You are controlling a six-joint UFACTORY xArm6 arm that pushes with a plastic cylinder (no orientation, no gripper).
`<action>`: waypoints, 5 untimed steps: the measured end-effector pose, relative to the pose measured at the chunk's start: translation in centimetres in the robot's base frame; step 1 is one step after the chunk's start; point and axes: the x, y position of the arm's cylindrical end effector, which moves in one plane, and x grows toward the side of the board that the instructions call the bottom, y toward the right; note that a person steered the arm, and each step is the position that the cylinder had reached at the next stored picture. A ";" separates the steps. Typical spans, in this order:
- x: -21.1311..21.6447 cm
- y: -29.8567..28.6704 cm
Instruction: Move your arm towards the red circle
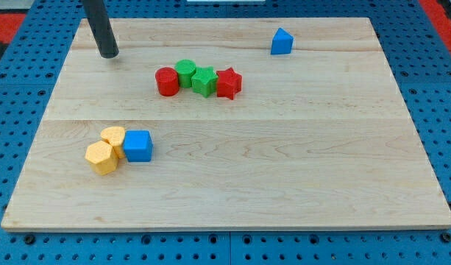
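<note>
The red circle [166, 81] stands on the wooden board [284, 169], left of centre near the view's top. It is the left end of a tight row: a green circle [185, 72], a green star-like block [204, 80] and a red star [229, 83] follow to its right, touching. My tip [109, 54] rests on the board near the top left corner, up and to the left of the red circle, well apart from it and touching no block.
A blue pointed block [282, 42] stands alone near the view's top right. At the lower left, two yellow blocks [113, 140] [101, 157] and a blue cube [138, 145] sit clustered together. Blue pegboard surrounds the board.
</note>
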 end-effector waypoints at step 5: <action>7.3 11.0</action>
